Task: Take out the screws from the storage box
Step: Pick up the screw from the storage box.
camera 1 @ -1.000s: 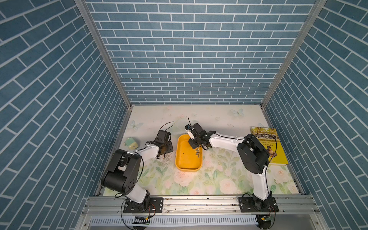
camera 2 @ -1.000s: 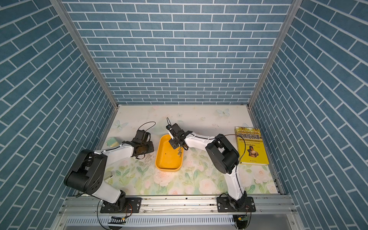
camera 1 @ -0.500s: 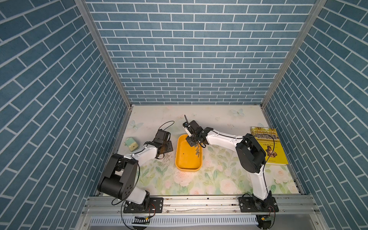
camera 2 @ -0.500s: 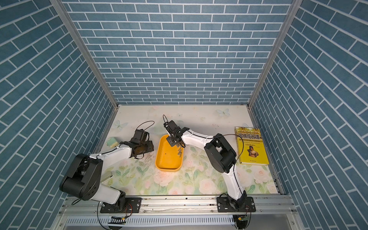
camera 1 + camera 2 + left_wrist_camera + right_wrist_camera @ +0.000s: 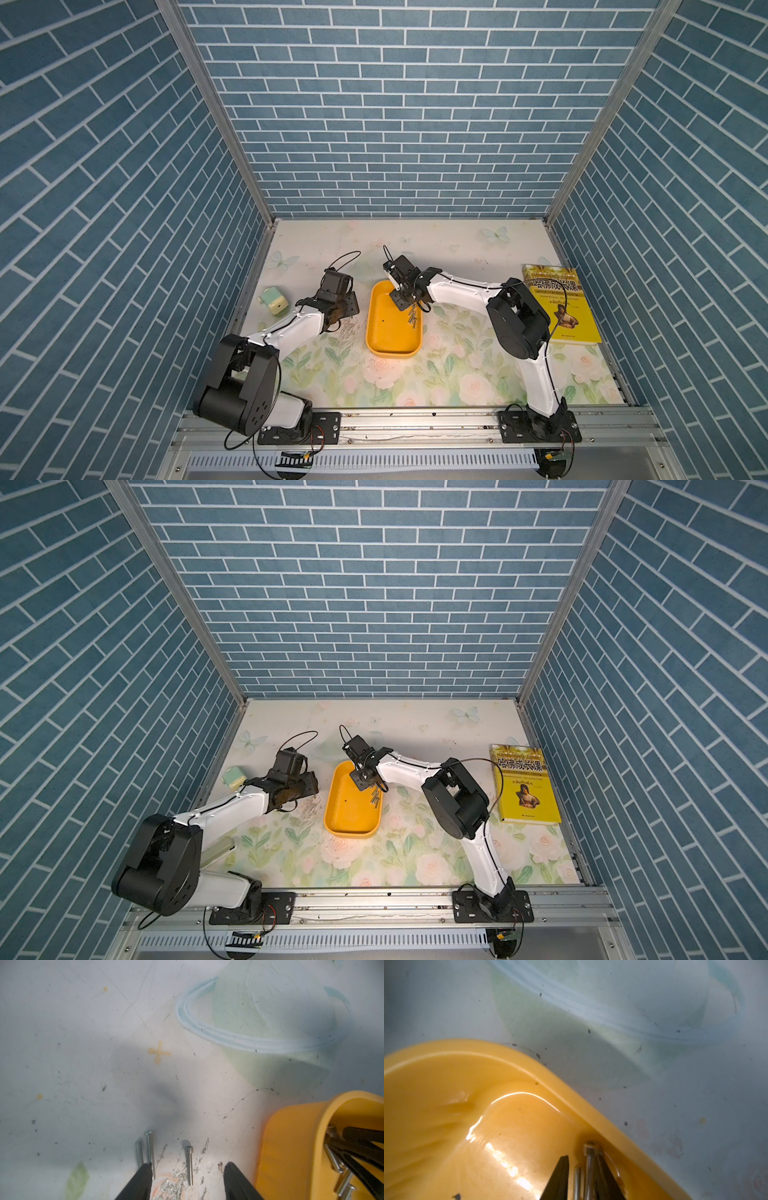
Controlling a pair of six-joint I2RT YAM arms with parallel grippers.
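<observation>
Left tool point(image 5: 188, 1164) hangs low over the floral counter point(image 5: 83, 1043), its black fingers point(image 5: 143, 1180) spread apart and gripping nothing. One of the screws point(image 5: 189, 1164) lies flat on the counter in the gap between those fingers, touching neither. Two more lie side by side just outside one finger, the longer one running up against its tip.

Just beside this tool, on the side toward the other arm, sits the yellow-orange storage box point(image 5: 390, 353). The right tool point(image 5: 582, 1156) reaches down inside it, close to a rounded corner and hard by the wall. Two screws lie lengthwise between its narrowly parted fingers, one with its head just past the tips. They are merely straddled, not clamped.

In both top views a small cluster of screws point(image 5: 412, 321) point(image 5: 376, 799) lies in the box directly below the right tool, along the wall nearer that arm.

A mint-green pencil sharpener point(image 5: 275, 300) stands on the far side of the left tool from the box. A yellow book point(image 5: 561, 307) lies well to the right of the right tool, past its arm's elbow.
</observation>
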